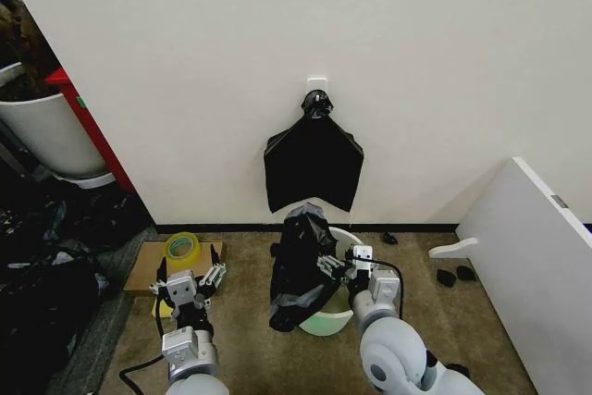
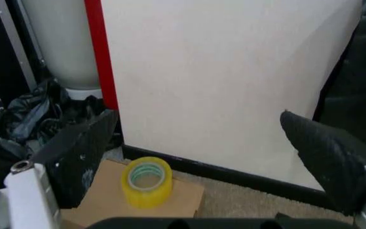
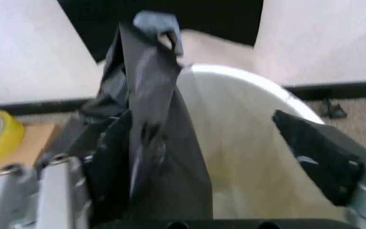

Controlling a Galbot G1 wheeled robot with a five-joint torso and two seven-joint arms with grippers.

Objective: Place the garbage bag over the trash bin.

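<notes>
The garbage bag [image 1: 301,265] hides most of the trash bin [image 1: 335,321] — and the right hand's [image 1: 331,266] fingertips.

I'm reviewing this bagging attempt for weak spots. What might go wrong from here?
The garbage bag hangs bunched over one side of the trash bin, so it may slide off instead of spreading around the rim. The right gripper is open beside it, with no firm hold. The left gripper is open, away by the tape roll.
</notes>
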